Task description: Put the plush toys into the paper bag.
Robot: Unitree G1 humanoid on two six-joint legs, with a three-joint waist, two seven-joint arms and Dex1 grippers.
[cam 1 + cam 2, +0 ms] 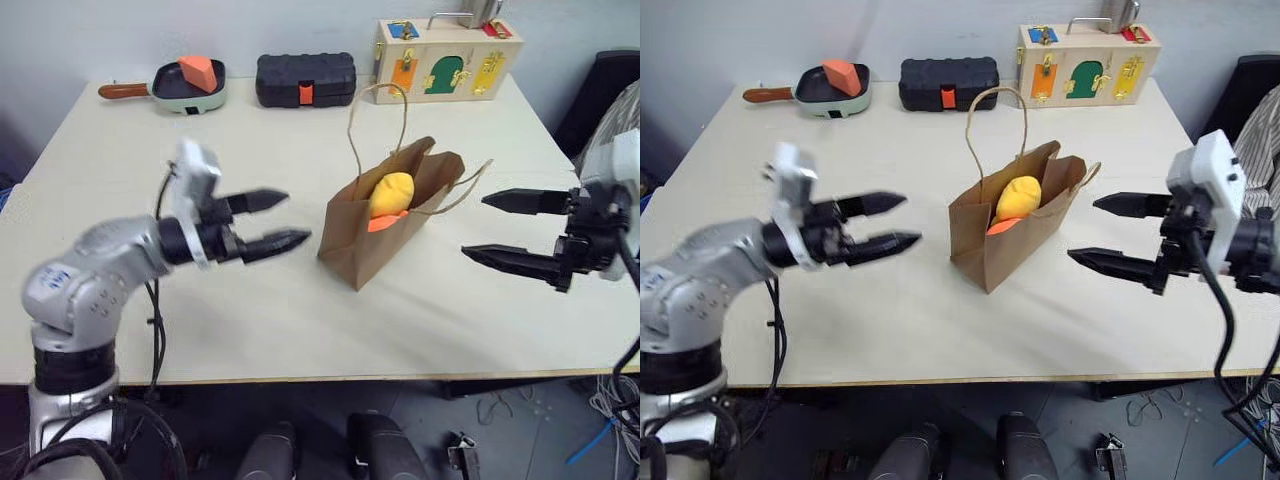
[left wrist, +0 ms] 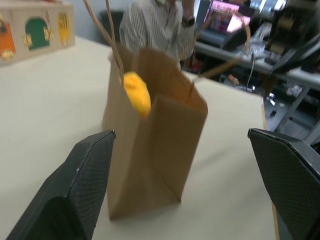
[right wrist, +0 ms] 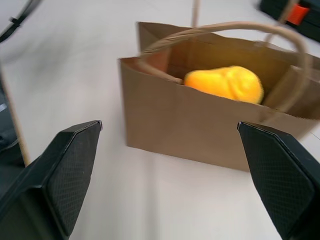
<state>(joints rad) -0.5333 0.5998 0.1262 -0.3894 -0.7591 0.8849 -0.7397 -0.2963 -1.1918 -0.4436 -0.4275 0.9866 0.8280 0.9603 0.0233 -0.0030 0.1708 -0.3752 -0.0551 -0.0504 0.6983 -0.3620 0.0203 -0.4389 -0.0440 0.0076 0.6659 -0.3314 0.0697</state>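
**Both toys sitting in the bag, both hands standing open beside it**

Nearest the camera, at centre left of the head view, the left hand point(image 1: 262, 222) is hanging level over the surface point(image 1: 120, 150) with its two black fingers spread wide and holding nothing. At centre right, the right hand point(image 1: 508, 230) is doing the same: fingers wide apart, empty, pointing toward the frame's centre.

Between them, in the middle of the frame, the paper bag point(image 1: 375, 240) is standing upright on the surface, mouth open upward, one cord handle rising above it. Its long axis is running diagonally, from lower left to upper right. The left hand looks slightly nearer to the bag; neither is touching it.

Inside the bag, the yellow plush toy point(image 1: 391, 193) is resting high near the rim, with the orange plush toy point(image 1: 381, 223) tucked just under it. Which way either toy is pointing cannot be told.

Judging from this, the coming move is probably an approach to the bag with both hands.

Along the far edge are standing a pan point(image 1: 186, 88) with an orange block point(image 1: 199, 72), a black case point(image 1: 305, 79) and a wooden latch box point(image 1: 448, 60).
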